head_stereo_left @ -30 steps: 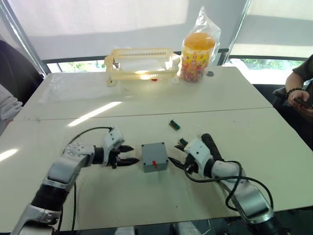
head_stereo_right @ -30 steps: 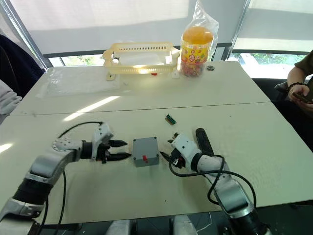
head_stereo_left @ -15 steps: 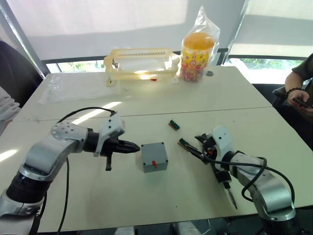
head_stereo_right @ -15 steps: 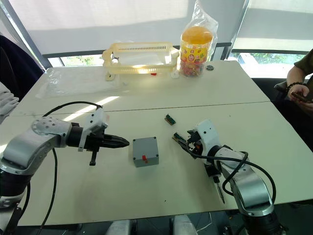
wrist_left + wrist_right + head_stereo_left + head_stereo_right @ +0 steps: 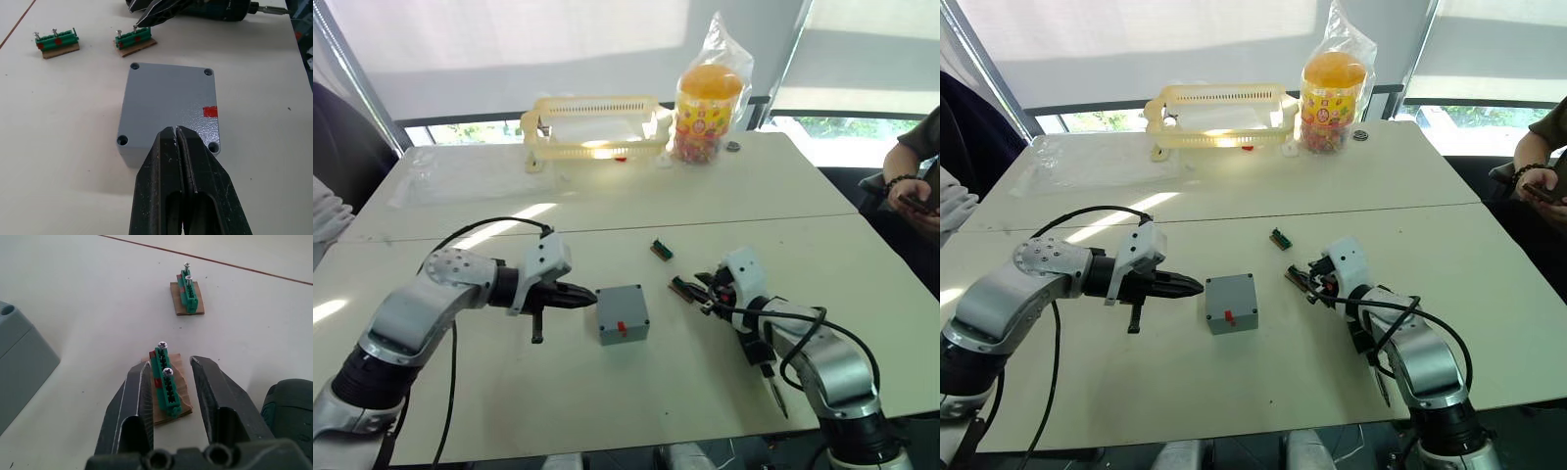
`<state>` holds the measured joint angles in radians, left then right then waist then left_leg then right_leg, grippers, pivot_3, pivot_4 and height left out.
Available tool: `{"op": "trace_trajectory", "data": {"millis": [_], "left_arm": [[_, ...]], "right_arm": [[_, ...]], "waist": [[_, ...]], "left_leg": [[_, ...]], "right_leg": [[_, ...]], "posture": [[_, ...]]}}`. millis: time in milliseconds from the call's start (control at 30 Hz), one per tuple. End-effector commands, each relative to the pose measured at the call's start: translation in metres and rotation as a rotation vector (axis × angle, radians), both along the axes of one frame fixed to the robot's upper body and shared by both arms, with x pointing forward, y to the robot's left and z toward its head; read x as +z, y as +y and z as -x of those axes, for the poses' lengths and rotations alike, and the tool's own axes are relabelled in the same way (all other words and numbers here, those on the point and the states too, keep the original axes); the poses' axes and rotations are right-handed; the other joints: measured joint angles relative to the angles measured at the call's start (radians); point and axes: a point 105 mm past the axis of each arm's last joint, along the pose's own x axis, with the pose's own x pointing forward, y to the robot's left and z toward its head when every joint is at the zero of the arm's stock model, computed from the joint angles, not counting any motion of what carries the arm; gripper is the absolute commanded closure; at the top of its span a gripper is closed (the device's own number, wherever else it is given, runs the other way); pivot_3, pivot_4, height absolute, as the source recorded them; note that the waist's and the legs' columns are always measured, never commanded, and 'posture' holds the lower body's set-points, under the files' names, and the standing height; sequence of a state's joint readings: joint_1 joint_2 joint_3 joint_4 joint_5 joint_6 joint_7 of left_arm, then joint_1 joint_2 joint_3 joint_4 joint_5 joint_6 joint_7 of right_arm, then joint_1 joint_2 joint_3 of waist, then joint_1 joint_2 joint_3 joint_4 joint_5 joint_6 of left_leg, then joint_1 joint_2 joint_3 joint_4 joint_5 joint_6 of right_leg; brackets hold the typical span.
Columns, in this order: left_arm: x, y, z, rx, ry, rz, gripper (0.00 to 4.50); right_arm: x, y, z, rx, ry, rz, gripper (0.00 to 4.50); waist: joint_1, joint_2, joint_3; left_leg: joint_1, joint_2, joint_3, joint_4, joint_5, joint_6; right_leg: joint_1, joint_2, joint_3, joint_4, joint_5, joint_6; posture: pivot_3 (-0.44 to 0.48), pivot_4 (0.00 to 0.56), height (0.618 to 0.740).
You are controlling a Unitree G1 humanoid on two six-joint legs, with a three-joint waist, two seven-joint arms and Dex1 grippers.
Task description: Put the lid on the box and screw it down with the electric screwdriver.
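Note:
The grey box (image 5: 625, 329) stands mid-table with the lid (image 5: 168, 100) on top, its corner holes empty and a red mark on it. My left gripper (image 5: 589, 297) is shut and empty, its tips at the box's left edge (image 5: 176, 131). On the other side my right gripper (image 5: 169, 363) is open, with its fingers either side of a green screw holder (image 5: 165, 384) on brown card. The black electric screwdriver (image 5: 762, 357) lies along my right wrist, its bit pointing to the near edge.
A second green screw holder (image 5: 662, 249) lies farther back. At the far side of the table stand a yellow basket (image 5: 597, 122) and a bagged candy jar (image 5: 709, 103). A person's hand (image 5: 913, 194) with a phone is at the right edge.
My left gripper has shut, and its tips have come up to the box's left edge. My right gripper has left the box, swung to the screw holder and narrowed around it.

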<state>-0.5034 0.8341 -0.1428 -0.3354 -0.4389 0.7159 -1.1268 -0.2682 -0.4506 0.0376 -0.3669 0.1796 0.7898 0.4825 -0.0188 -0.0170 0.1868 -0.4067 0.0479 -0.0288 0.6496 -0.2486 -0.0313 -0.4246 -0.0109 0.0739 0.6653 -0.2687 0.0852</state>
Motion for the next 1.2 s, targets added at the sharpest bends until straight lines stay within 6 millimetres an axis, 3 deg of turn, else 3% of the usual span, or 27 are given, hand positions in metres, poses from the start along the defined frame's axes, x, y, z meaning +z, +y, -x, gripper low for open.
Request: {"op": "trace_trajectory", "data": {"millis": [33, 633, 767, 1067, 1200], "left_arm": [[0.005, 0.000, 0.001, -0.008, -0.040, -0.007, 4.50], [0.000, -0.001, -0.005, 0.009, -0.055, -0.012, 4.50], [0.000, -0.002, -0.005, 0.011, -0.058, -0.011, 4.50], [-0.001, -0.002, -0.005, 0.020, -0.063, -0.010, 4.50], [-0.001, -0.001, -0.006, 0.021, -0.063, -0.011, 4.50]], "right_arm": [[0.010, 0.006, -0.003, 0.023, -0.044, -0.012, 3.16], [0.001, 0.007, -0.005, 0.028, -0.019, -0.009, 3.16], [-0.001, 0.009, -0.005, 0.038, -0.013, -0.002, 4.48], [0.001, 0.007, -0.004, 0.031, -0.024, -0.002, 4.48], [0.012, 0.005, -0.003, 0.026, -0.059, -0.013, 4.48]], "waist": [[0.000, 0.000, 0.000], [0.000, 0.000, 0.000], [0.000, 0.000, 0.000], [0.000, 0.000, 0.000], [0.000, 0.000, 0.000]], "left_leg": [[0.000, 0.000, 0.000, 0.000, 0.000, 0.000], [0.000, 0.000, 0.000, 0.000, 0.000, 0.000], [0.000, 0.000, 0.000, 0.000, 0.000, 0.000], [0.000, 0.000, 0.000, 0.000, 0.000, 0.000], [0.000, 0.000, 0.000, 0.000, 0.000, 0.000]], "right_leg": [[0.000, 0.000, 0.000, 0.000, 0.000, 0.000], [0.000, 0.000, 0.000, 0.000, 0.000, 0.000], [0.000, 0.000, 0.000, 0.000, 0.000, 0.000], [0.000, 0.000, 0.000, 0.000, 0.000, 0.000], [0.000, 0.000, 0.000, 0.000, 0.000, 0.000]], "posture": [[0.000, 0.150, 0.740], [0.000, 0.150, 0.740], [0.000, 0.150, 0.740], [0.000, 0.150, 0.740], [0.000, 0.150, 0.740]]}}
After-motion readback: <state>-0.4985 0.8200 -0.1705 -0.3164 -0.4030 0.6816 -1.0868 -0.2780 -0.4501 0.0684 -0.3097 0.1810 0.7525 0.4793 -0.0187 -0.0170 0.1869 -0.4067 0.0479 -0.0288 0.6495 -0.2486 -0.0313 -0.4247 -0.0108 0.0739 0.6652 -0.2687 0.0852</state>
